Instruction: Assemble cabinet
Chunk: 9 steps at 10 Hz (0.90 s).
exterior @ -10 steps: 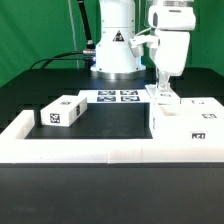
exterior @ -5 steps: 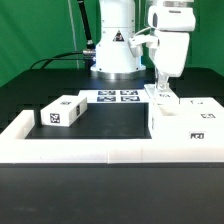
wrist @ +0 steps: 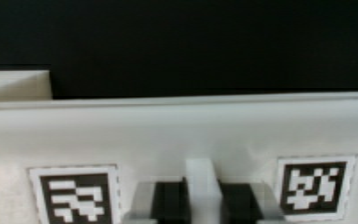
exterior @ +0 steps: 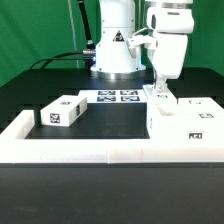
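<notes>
One long low white rail point(exterior: 100, 150) runs nearest the camera along the front of the black table point(exterior: 110, 122), turning up the exterior view's left side. Just behind it on the left sits a small white box point(exterior: 60, 112), tilted askew, with a black-and-white tag on its front face.

On the exterior view's right, touching the rail's inner edge, stands the cabinet point(exterior: 182, 128). It is a white boxy body with one tag on the front face and another higher up toward the back.

The gripper point(exterior: 163, 93) comes straight down from above onto the cabinet's far corner on the exterior view's left. From the wrist, the two dark fingers point(wrist: 167, 203) stand nearly together, pinching a thin white upright rib point(wrist: 197, 178) of the cabinet between them. A tag sits on the white face at either side of the fingers. How deep the grip reaches is hidden.

Farther back, the marker board point(exterior: 118, 97) lies flat on the table, between box and cabinet and apart from both. Behind it rises the arm's white base point(exterior: 115, 50), with dark cables beside it and a green backdrop beyond.
</notes>
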Motion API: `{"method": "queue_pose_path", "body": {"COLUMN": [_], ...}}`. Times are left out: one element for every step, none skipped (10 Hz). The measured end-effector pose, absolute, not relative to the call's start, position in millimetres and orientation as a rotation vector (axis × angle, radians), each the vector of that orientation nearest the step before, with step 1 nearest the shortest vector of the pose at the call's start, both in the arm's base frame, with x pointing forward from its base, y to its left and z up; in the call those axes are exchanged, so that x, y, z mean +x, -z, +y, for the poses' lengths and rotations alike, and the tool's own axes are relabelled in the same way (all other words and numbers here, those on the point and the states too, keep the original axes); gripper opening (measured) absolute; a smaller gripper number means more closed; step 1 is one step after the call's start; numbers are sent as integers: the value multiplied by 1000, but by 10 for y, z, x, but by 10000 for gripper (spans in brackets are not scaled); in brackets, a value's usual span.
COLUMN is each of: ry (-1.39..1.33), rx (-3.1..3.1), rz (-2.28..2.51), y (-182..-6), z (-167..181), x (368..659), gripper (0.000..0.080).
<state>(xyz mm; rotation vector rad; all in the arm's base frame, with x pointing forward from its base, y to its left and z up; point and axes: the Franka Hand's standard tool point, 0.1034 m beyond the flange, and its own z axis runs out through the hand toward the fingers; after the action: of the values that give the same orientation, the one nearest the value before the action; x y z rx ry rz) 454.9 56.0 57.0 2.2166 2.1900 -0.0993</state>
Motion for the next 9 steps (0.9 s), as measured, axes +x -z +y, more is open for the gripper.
{"method": "queue_pose_path", "body": {"ry": [78,64,60,39,38,39,37,24,38], "rx": [2210,2212,2212,2212,2212,2211,2212,2211,2212], "rz": [2192,2187,2186,2183,2182,2183,2181,2179,2181], "y": [-570,-560,-562,-554,-556,-558,-561,-559,-562], "z": [553,566,566,582,580,580,582,596,587], "x": [4545,4539,4545,4536,4541,4542,4548,4546,4548], "gripper": [68,68,68,68,68,68,68,68,68]}}
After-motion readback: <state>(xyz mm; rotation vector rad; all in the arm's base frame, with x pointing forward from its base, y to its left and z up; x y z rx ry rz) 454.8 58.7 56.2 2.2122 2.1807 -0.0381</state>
